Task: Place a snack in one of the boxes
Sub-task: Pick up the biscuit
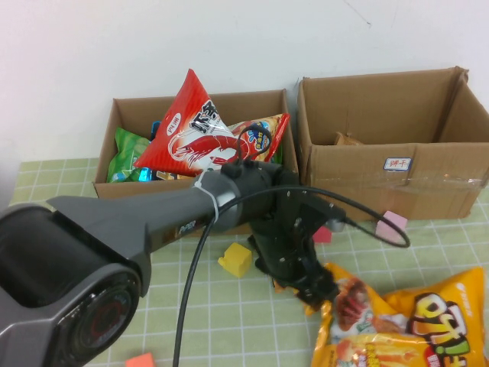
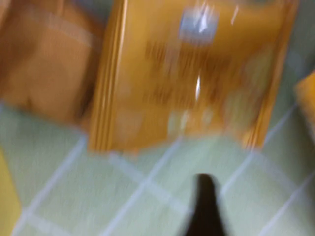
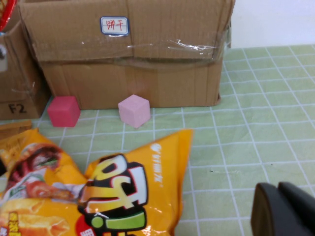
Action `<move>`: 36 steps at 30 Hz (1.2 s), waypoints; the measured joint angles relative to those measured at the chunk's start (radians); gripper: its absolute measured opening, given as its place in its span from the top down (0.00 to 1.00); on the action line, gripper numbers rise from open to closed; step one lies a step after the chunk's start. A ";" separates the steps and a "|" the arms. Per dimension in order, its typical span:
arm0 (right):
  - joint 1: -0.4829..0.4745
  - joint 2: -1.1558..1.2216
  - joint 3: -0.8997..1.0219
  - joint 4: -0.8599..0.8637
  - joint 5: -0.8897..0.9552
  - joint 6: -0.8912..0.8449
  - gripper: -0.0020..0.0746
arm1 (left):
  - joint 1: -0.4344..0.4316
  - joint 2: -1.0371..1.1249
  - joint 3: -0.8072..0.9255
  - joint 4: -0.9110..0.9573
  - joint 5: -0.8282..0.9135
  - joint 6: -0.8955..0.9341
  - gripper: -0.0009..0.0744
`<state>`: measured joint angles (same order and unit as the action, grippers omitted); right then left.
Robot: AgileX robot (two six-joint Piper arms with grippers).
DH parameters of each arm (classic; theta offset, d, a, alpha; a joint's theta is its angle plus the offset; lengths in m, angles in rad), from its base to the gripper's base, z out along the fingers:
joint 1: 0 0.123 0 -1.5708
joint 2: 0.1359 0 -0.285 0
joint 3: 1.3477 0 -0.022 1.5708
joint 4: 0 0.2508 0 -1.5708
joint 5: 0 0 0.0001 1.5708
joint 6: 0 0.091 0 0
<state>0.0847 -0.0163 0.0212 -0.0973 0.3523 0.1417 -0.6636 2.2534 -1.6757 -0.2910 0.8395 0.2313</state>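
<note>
One big orange snack bag lies on the green checked mat at the front right, with a food picture (image 1: pixel 353 321) and big lettering (image 1: pixel 439 317). My left gripper (image 1: pixel 309 289) hangs over small snack packets just left of the big bag. In the left wrist view one packet (image 2: pixel 192 73) fills much of the picture, with one dark finger (image 2: pixel 206 204) over bare mat; the gripper looks open and empty. The left box (image 1: pixel 122 115) is full of snacks, with a red triangular bag (image 1: pixel 191 126) on top. The right box (image 1: pixel 382 164) looks nearly empty. My right gripper (image 3: pixel 283 209) is shut over bare mat, beside the lettered bag (image 3: pixel 128 191).
Small cubes lie on the mat: yellow (image 1: pixel 235 260), red (image 1: pixel 322 235), pink (image 1: pixel 393 224) and orange (image 1: pixel 140 361) at the front edge. The pink cube (image 3: pixel 134 110) and red cube (image 3: pixel 63 111) sit before the right box's labelled front (image 3: pixel 114 25).
</note>
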 joint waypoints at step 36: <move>0.000 0.000 0.000 0.000 0.000 0.000 0.98 | 0.032 0.051 0.000 -0.005 -0.175 0.015 0.16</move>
<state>0.0847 -0.0163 0.0212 -0.0973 0.3523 0.1417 -0.6319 2.3040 -1.6757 -0.2963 0.6641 0.2463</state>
